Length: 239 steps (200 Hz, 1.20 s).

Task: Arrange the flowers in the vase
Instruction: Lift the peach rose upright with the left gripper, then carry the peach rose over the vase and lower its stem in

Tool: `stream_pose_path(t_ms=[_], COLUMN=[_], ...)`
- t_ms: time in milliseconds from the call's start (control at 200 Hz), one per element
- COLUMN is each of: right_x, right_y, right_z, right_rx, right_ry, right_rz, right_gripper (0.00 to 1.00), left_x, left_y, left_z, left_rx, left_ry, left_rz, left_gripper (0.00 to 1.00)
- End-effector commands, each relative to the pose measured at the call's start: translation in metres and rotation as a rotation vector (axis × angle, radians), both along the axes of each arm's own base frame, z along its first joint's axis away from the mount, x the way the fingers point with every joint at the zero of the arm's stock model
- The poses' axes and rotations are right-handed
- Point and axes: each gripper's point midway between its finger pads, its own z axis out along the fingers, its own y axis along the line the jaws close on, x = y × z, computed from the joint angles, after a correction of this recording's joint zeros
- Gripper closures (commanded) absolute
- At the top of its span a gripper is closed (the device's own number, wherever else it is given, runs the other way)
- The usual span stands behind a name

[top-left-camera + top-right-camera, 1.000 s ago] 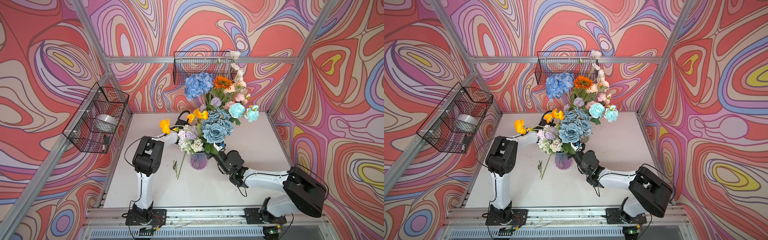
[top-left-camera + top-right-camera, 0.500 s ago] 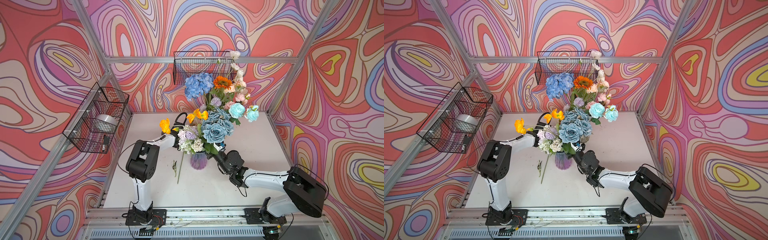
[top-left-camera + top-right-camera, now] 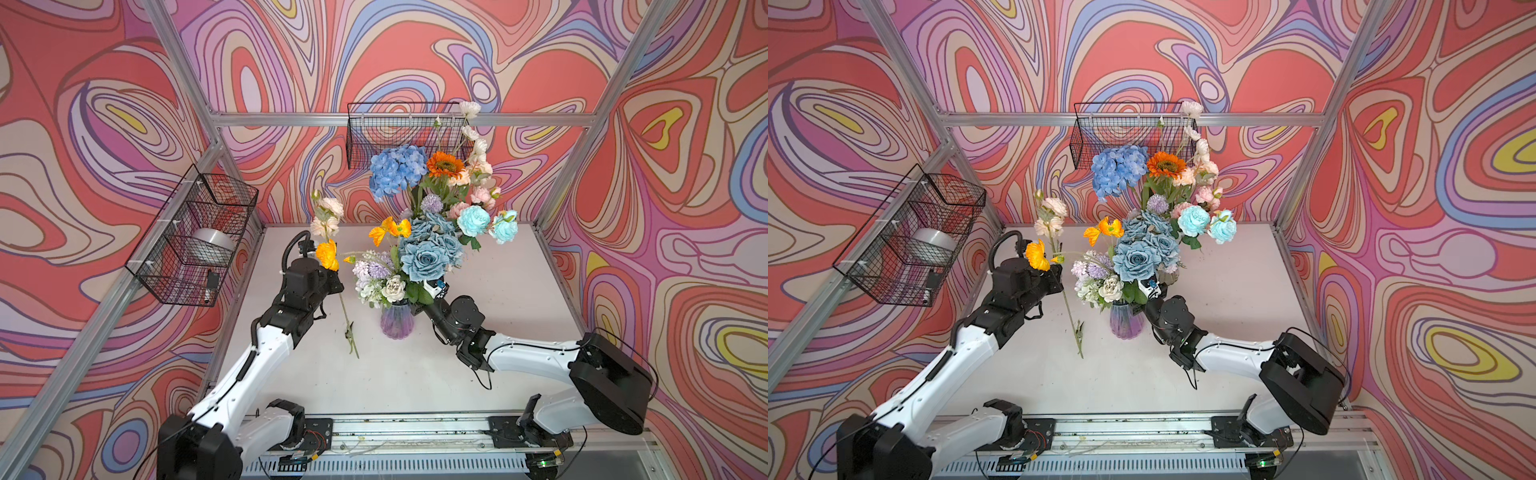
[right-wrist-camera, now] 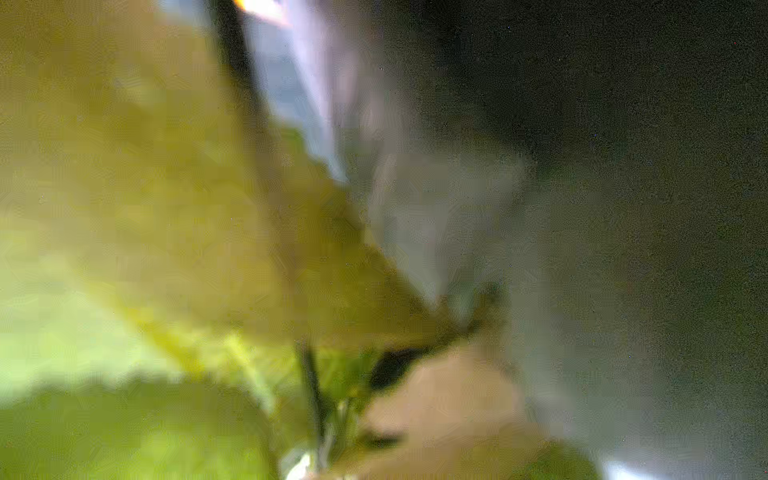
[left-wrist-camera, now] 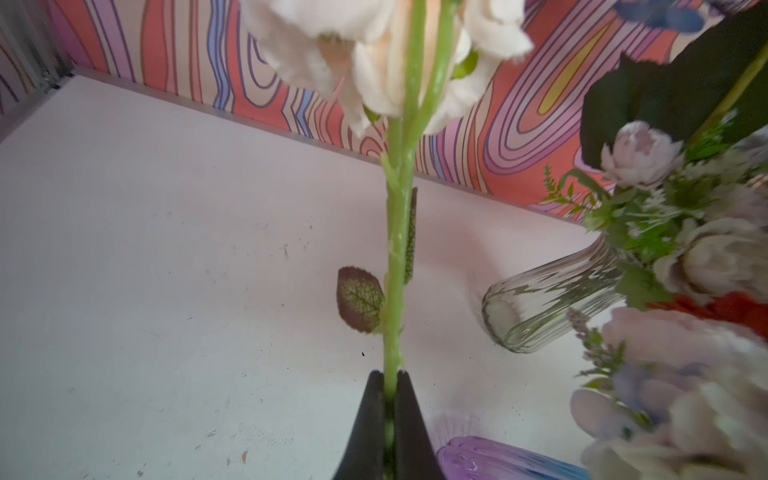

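The left fingers are pressed tight on the green stem of a cream flower. Its blooms stand above them and its long tail hangs below, toward the bench. The vase, crowded with flowers, stands to the right of those fingers and lower. The right fingers are buried under blooms at its neck; I cannot tell whether they grip. I'd raise the stem until its tip clears the rim, then thread it slowly down into a gap.
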Motion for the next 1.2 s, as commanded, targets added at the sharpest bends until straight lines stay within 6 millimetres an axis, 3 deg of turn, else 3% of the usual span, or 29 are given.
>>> stream_pose_path(t_ms=[0,155,341,501,701,942,1192], right_x=[0.001,0.005,0.005,0.008,0.009,0.008,0.003], right_y=[0.001,0.0,0.0,0.002,0.004,0.001,-0.007], right_z=[0.011,0.01,0.014,0.014,0.028,0.029,0.019], right_rx=[0.031,0.042,0.047,0.045,0.046,0.027,0.028], right_ry=[0.01,0.034,0.045,0.08,0.089,0.115,0.141], right_rz=[-0.01,-0.024,-0.025,-0.031,-0.027,-0.037,-0.04], right_gripper=[0.54,0.54,0.53,0.53,0.53,0.53,0.53], left_x=[-0.013,-0.047,-0.085,-0.115,-0.134,-0.137,-0.121], left_y=[0.019,0.029,0.022,0.012,0.003,-0.012,-0.055], left_z=[0.039,0.094,0.153,0.196,0.241,0.268,0.276], left_rx=[-0.054,-0.104,-0.184,-0.261,-0.3,-0.396,-0.41], left_ry=[-0.139,-0.304,-0.474,-0.603,-0.708,-0.845,-0.915], left_rz=[0.094,0.096,-0.006,-0.106,-0.194,-0.285,-0.386], left_gripper=[1.0,1.0,1.0,1.0,1.0,1.0,1.0])
